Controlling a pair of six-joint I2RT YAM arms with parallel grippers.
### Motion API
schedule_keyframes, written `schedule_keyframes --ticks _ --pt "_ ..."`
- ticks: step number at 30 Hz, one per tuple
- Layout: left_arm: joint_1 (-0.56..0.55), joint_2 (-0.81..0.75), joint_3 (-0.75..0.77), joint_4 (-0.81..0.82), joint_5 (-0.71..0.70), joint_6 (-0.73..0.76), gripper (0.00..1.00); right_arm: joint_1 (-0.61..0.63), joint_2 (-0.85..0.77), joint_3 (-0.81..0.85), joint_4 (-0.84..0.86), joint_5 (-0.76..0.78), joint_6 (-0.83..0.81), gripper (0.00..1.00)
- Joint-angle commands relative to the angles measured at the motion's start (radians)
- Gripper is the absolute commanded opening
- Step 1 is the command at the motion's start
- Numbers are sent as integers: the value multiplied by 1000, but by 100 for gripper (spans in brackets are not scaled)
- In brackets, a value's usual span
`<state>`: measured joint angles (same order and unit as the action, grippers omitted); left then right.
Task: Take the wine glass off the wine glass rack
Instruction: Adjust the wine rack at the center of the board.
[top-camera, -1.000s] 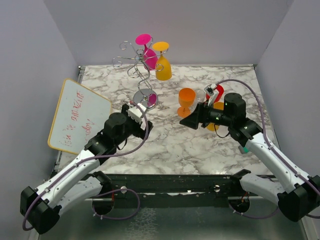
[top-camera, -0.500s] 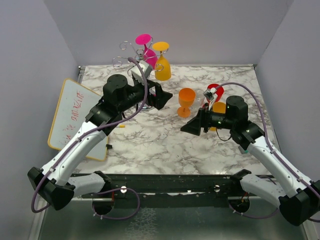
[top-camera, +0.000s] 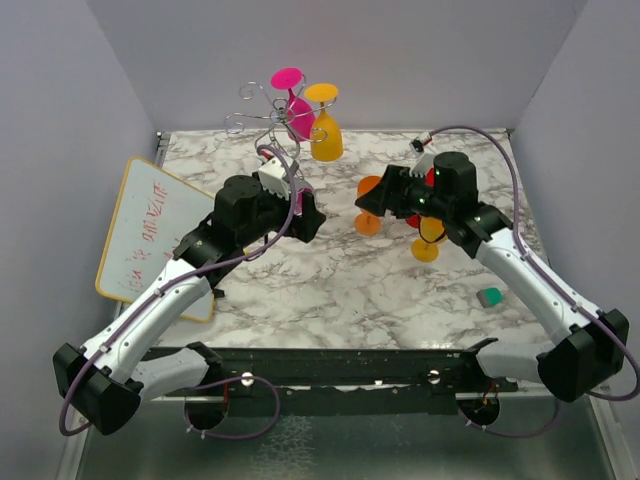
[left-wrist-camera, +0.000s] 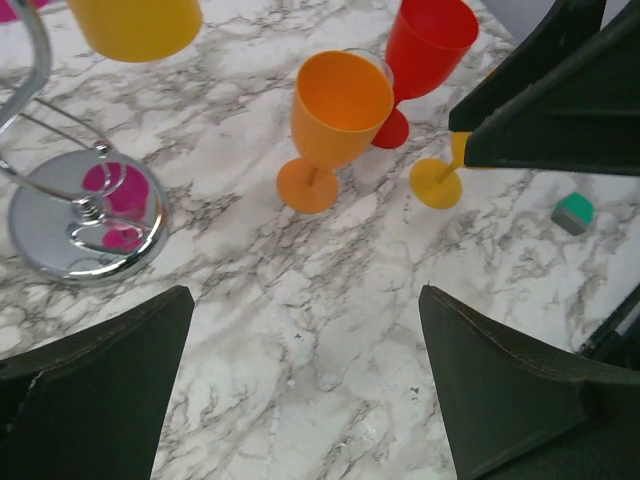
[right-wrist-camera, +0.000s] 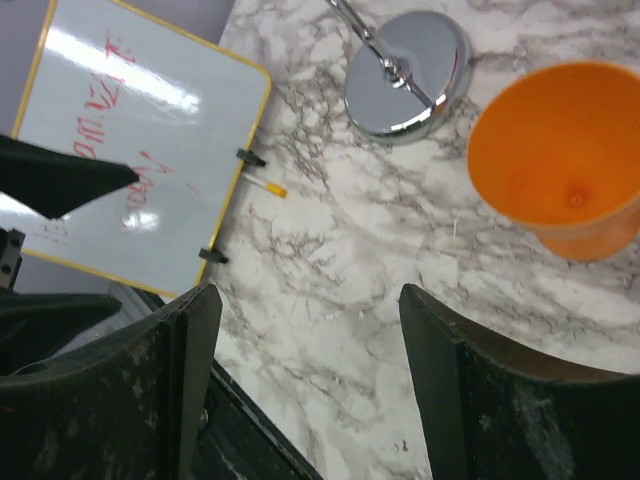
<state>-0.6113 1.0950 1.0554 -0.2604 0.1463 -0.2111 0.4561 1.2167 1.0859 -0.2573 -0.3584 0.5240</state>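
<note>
A small green block (top-camera: 489, 296) lies near the front of the marble table (top-camera: 330, 290). At left, a whiteboard (top-camera: 155, 230) bears red handwriting too blurred to read. The left claw (left-wrist-camera: 305, 295) and right claw (right-wrist-camera: 308, 292) both stand spread, holding nothing. Mid-table, an orange glass (left-wrist-camera: 335, 120) stands upright and empty beside a red glass (left-wrist-camera: 425, 45). At the back, the wine glass rack (left-wrist-camera: 60, 235) carries a pink wine glass (top-camera: 288, 78) and a yellow wine glass (top-camera: 326, 138), both hanging upside down.
</note>
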Motion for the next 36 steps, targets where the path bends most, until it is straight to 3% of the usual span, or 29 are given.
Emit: schedule_keyframes --ticks 1,10,20,36 --pt "4 -56 -10 -102 -210 64 95 3 134 138 48 17 6 75" --pt "23 -160 -122 -172 -333 75 99 28 358 435 34 -108 -174 75" --pt "37 -189 -176 -178 -307 90 99 138 615 832 -190 23 -452 78" --pt "48 -221 -208 -183 -289 105 99 247 719 1047 -306 182 -592 78"
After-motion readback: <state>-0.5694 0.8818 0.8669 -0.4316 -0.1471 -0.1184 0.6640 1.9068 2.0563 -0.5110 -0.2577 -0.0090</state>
